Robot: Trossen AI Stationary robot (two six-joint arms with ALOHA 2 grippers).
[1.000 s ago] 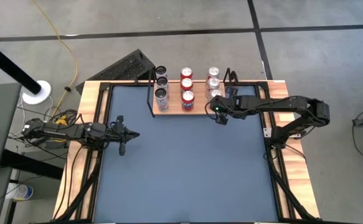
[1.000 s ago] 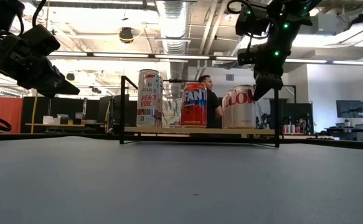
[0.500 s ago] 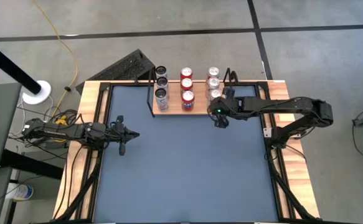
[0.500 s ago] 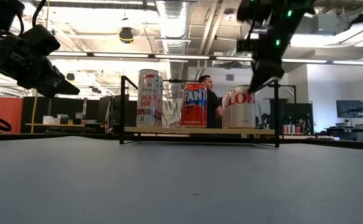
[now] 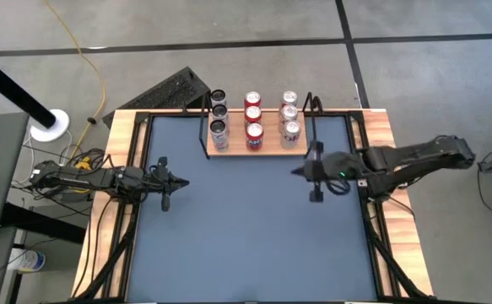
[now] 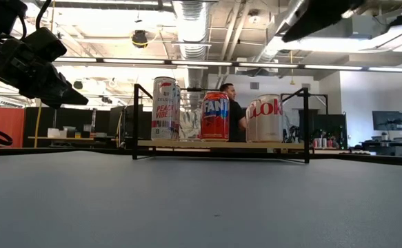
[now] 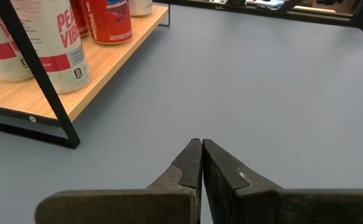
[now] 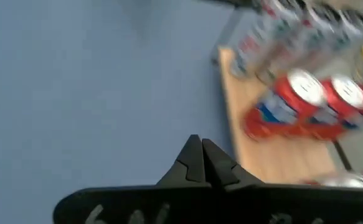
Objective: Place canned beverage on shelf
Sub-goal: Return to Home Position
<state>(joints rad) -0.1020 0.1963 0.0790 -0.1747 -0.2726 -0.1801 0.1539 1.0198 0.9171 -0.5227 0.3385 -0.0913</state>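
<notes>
Several beverage cans stand upright on the shelf (image 5: pixel 267 150), a light-wood board on a black wire frame at the table's far edge. They form a white column (image 5: pixel 218 128), a red column (image 5: pixel 254 131) and a silver column (image 5: pixel 291 129). My right gripper (image 5: pixel 298 172) hangs shut and empty above the table, near and right of the shelf's right end; its wrist view shows the shut fingers (image 8: pixel 197 149) and blurred red cans (image 8: pixel 302 99). My left gripper (image 5: pixel 184 181) waits shut at the table's left, its fingertips (image 7: pixel 201 149) pointing past the shelf's corner (image 7: pixel 50 99).
A light-wood rim (image 5: pixel 119 143) with black rails borders the blue-grey table top (image 5: pixel 246 236), which lies bare in front of the shelf. In the low view, the cans (image 6: pixel 216 116) stand in a row and a person (image 6: pixel 234 103) is far behind them.
My right gripper has drawn back from the shelf's right end toward the table's right and near edges. It has risen to the low view's top edge and tipped from pointing steeply down toward level, staying shut. The front silver can now shows uncovered on the shelf.
</notes>
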